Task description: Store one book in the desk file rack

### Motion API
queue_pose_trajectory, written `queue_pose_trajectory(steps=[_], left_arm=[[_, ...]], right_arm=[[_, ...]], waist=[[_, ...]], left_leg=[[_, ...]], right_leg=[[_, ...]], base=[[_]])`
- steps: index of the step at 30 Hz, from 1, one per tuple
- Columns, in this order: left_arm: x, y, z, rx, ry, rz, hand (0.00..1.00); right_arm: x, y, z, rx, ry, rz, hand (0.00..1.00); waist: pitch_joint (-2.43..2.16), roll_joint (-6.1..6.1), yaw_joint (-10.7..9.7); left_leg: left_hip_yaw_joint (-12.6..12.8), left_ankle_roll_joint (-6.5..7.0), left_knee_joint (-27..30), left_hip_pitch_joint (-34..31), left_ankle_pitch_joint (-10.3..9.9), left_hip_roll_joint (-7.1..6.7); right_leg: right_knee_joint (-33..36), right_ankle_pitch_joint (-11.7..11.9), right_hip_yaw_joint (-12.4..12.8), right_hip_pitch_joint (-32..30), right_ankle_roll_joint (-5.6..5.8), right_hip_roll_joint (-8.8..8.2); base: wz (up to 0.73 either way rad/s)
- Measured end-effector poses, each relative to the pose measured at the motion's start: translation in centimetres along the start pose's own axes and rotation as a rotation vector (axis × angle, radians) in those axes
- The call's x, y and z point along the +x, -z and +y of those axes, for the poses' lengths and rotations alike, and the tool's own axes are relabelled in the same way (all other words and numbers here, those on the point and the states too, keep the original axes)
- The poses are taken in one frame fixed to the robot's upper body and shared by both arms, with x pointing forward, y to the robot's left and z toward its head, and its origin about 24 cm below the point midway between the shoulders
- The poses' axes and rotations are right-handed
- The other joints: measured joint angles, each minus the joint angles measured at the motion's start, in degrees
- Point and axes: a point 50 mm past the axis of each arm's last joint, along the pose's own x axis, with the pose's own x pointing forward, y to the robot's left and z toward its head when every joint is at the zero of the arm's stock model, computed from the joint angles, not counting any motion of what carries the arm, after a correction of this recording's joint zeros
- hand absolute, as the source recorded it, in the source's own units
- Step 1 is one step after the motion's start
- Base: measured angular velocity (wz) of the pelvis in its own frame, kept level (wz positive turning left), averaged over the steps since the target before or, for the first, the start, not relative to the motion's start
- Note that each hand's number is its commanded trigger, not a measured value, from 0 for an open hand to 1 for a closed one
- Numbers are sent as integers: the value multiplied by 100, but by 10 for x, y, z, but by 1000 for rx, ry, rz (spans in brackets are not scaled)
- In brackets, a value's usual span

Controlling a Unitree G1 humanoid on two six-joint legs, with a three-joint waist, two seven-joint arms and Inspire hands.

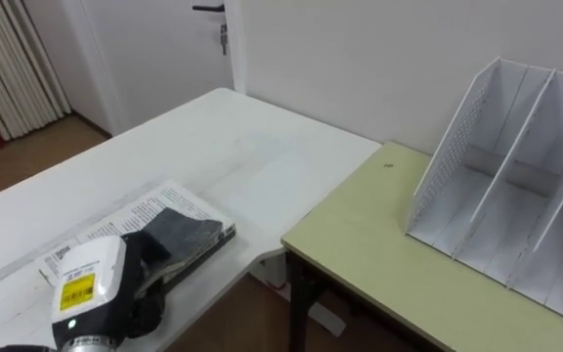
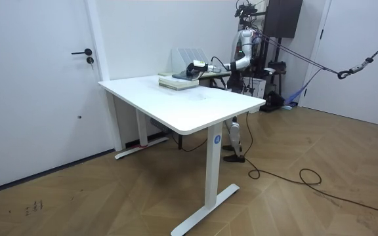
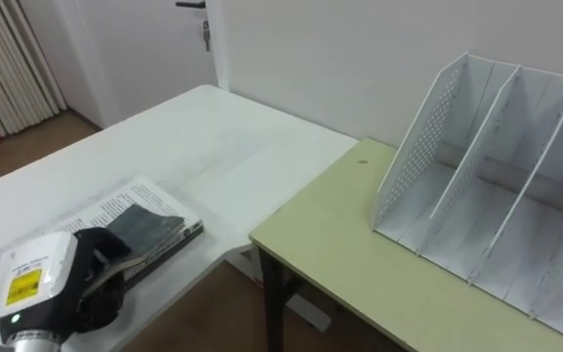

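Observation:
A book (image 1: 143, 211) with a printed light cover lies flat near the white table's (image 1: 223, 147) front edge, on the left. My left hand (image 1: 169, 240) rests over its near right corner, clasping a dark grey book that lies on top of it. A white file rack (image 1: 516, 186) with several upright slots stands empty on the pale green desk (image 1: 379, 244) to the right. In the room view I stand behind the tables, left arm stretched out to the books (image 2: 178, 80) in front of the rack (image 2: 189, 56).
The green desk butts against the white table's right side, with a gap and floor below its front corner. A white wall runs behind both. A door (image 1: 164, 49) and a curtain (image 1: 8, 68) are at the far left.

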Motion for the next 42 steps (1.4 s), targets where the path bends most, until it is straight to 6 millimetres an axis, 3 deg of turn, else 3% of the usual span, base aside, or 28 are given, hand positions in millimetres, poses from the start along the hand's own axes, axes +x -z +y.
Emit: queue_pose_trajectory(steps=[5,7,8,12,13,17,22,32,35,37,42], left_arm=[[3,-20,13,-303,37,-51,100],[4,-32,14,-468,89,-101,100],[5,-34,14,-509,107,-107,100],[2,-43,3,-804,256,-94,100],[2,-45,1,-883,297,-98,100],[3,-53,0,-1082,394,-126,100],[3,-65,1,-1350,511,-208,100],[-4,-59,-9,-1520,755,-301,100],[-6,-54,-10,-1571,807,-319,100],[-8,-50,-11,-1580,825,-312,100],[-12,-27,-6,-1562,822,-300,100]], right_arm=[[0,-5,-1,-21,1,-20,0],[0,-8,-1,-31,0,-38,0],[0,-8,-2,-32,-4,-42,0],[-1,-20,-4,-63,-12,-82,0],[-1,-22,-4,-75,-13,-94,0],[-3,-34,-5,-120,-10,-151,0],[-10,-59,-10,-215,24,-256,0],[-34,-96,-17,-326,20,-463,0],[-54,-125,-9,-192,-73,-656,0],[-68,-144,8,-132,-190,-781,0],[-95,-163,16,-30,-376,-964,0]], waist=[[56,20,12],[123,16,18],[135,19,10],[171,17,17],[162,43,9],[191,-1,18],[183,3,33],[173,19,84],[170,8,41],[123,14,57],[112,39,83]], left_leg=[[-25,1,20,-19,1,6],[-26,2,30,-29,1,4],[-11,3,33,-34,2,4],[59,13,66,-237,10,13],[61,13,90,-297,10,27],[131,13,81,-352,10,44],[225,13,88,-449,9,53],[487,12,90,-378,8,104],[489,12,124,-343,8,108],[484,11,131,-323,8,113],[463,11,127,-198,7,105]], right_leg=[[-17,-2,16,-16,1,-5],[-10,-2,13,-27,2,-8],[-9,-2,12,-32,2,-9],[106,-6,35,-291,-3,-17],[128,-2,28,-338,-5,-20],[172,-4,42,-398,-7,-26],[267,-3,161,-551,-6,-23],[396,6,365,-627,-22,18],[383,9,381,-632,-27,29],[393,8,379,-620,-29,28],[423,7,419,-522,-24,19]], base=[[2],[0],[0],[-6],[-4],[-6],[-11],[-12],[-2],[0],[-3]])
